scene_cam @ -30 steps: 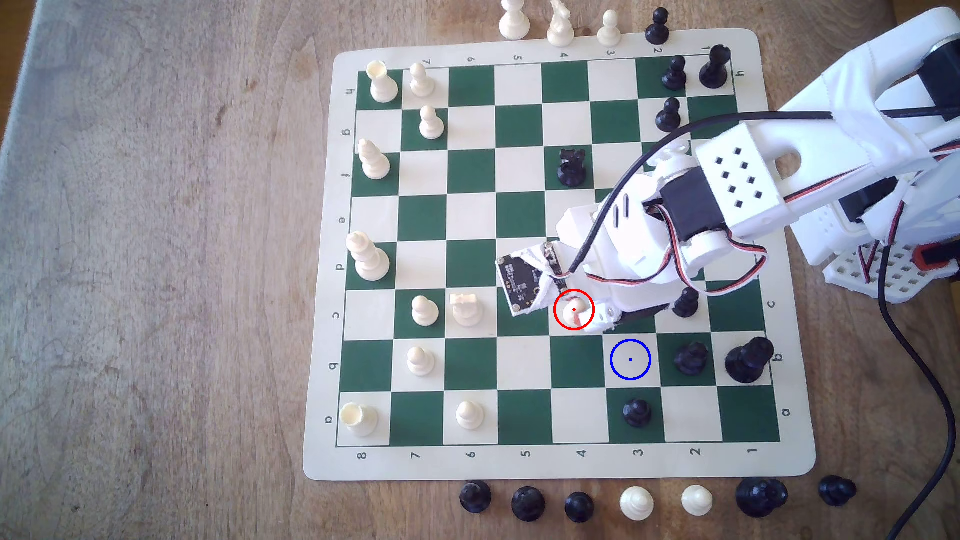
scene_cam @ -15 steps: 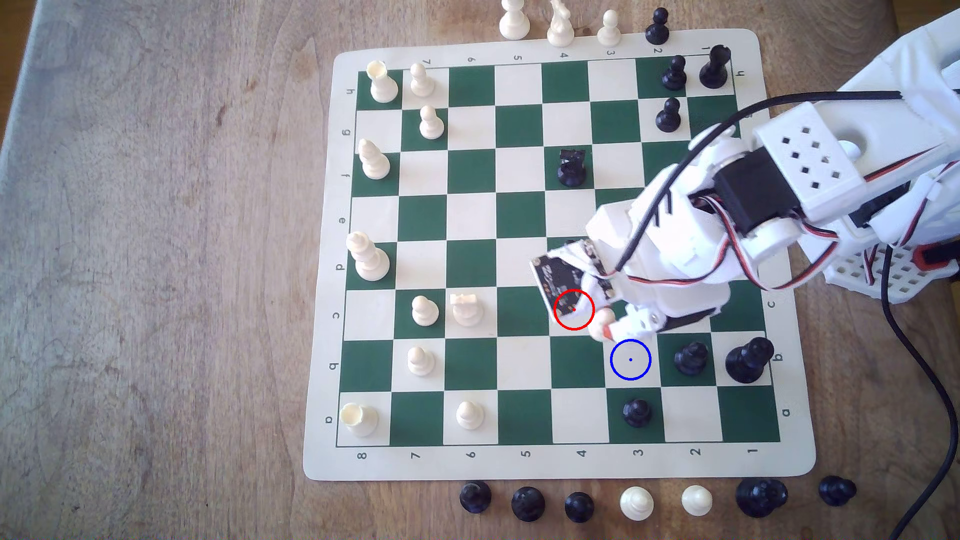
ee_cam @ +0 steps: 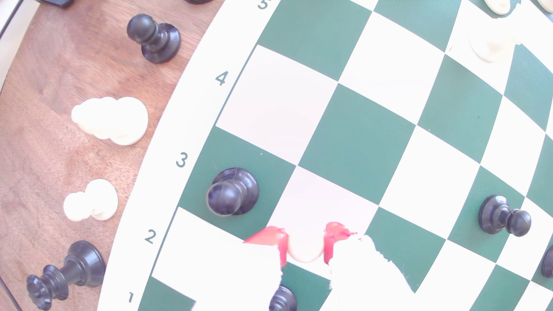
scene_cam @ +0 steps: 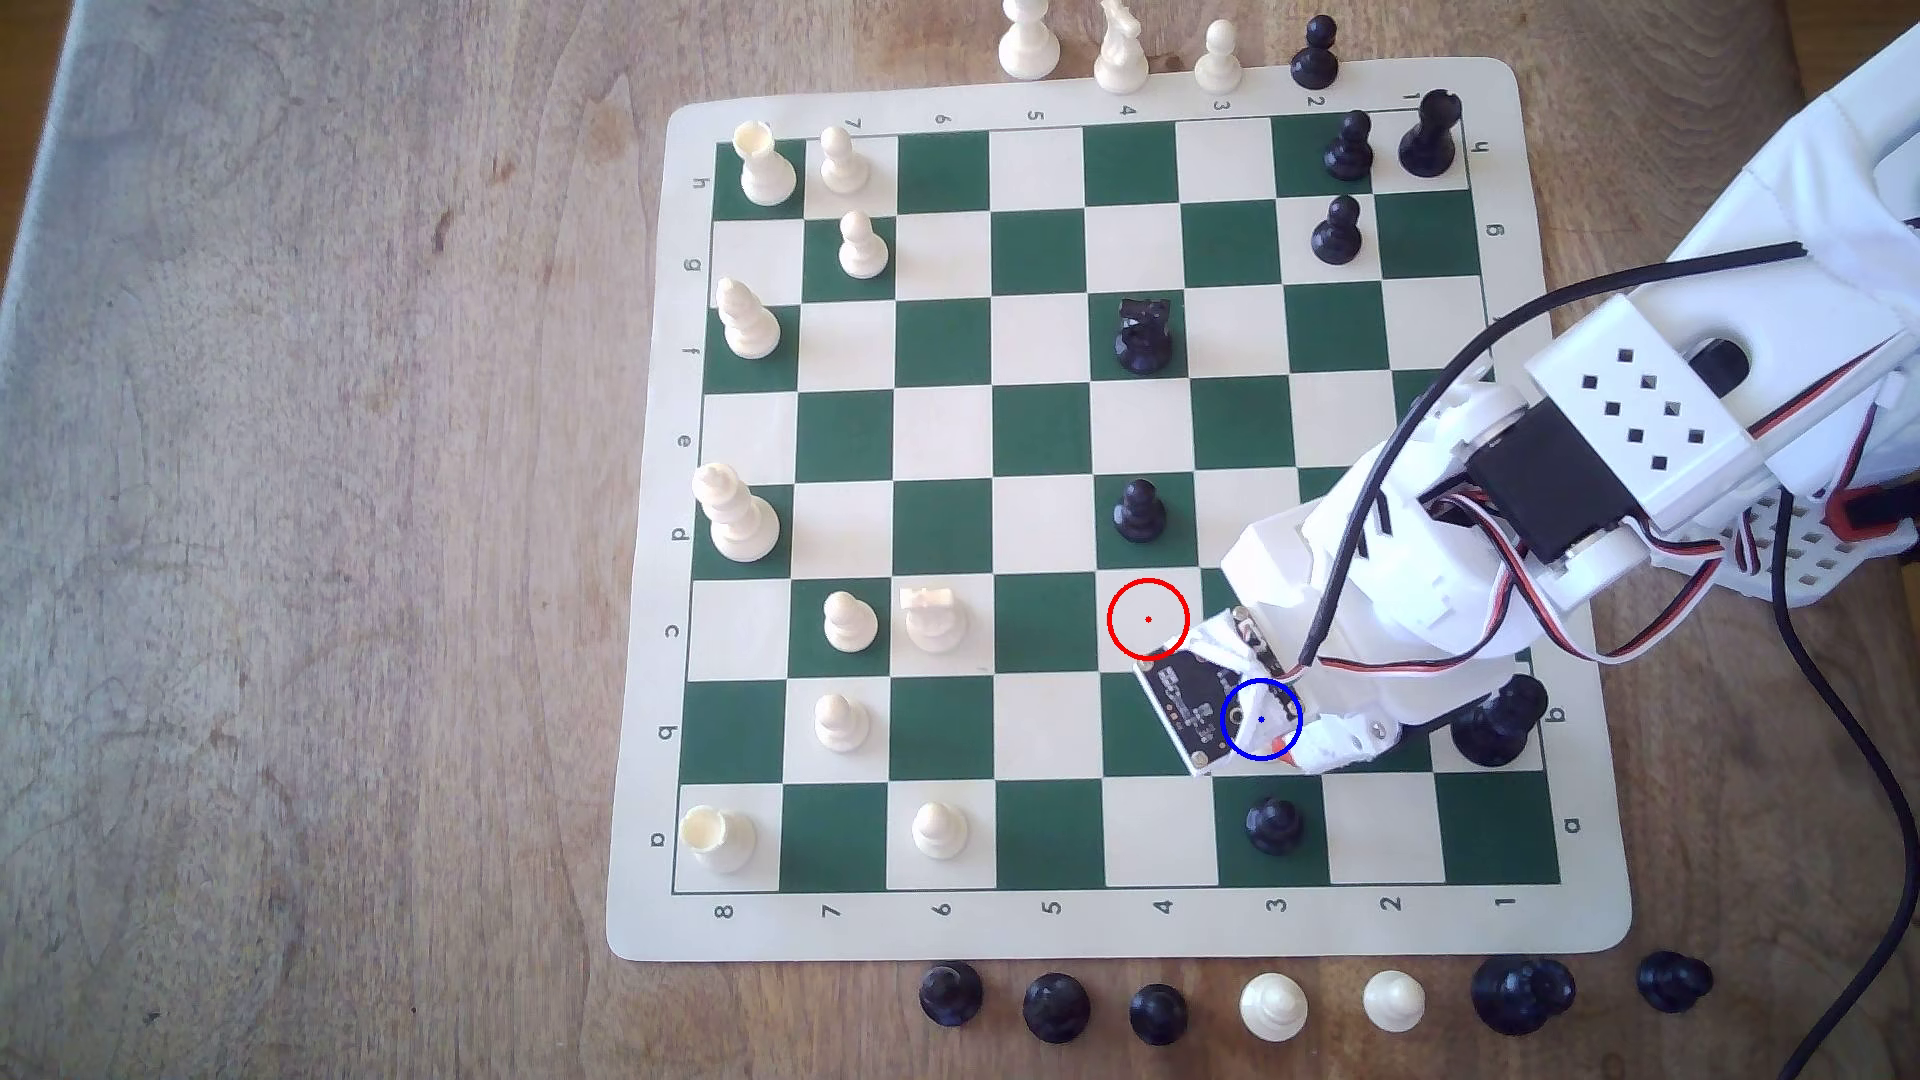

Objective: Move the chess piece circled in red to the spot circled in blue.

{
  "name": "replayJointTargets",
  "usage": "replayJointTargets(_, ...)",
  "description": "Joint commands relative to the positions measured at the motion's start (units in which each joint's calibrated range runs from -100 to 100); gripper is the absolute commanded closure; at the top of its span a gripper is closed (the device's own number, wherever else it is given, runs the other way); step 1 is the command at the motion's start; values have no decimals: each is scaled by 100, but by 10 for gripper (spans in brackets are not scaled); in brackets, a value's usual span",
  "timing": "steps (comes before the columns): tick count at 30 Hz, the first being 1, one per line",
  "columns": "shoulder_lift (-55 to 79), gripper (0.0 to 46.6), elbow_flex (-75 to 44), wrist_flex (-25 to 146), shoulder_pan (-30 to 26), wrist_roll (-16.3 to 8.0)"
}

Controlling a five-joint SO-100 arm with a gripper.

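Over the board: the arm has swung from the red ring [scene_cam: 1147,619] toward the exterior view's near right, leaving that square bare.
Claw: the claw [ee_cam: 305,243] is clenched on the chess piece [ee_cam: 305,252], red pads either side.
Spot: the spot [scene_cam: 1260,719] now lies under the claw, so lowering likely comes next.
Room: a black pawn [ee_cam: 232,193] stands 1 square nearer, a black piece [scene_cam: 1496,722] to the right; the descent looks tight.
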Motion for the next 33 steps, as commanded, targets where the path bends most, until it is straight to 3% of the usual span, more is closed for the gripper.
replayJointTargets(1, 34, 464, -41, -151, 3, -24)
replayJointTargets(30, 254, 464, 195, -348, 268, 63)
replayJointTargets(33, 280, 433, 204, -339, 268, 63)
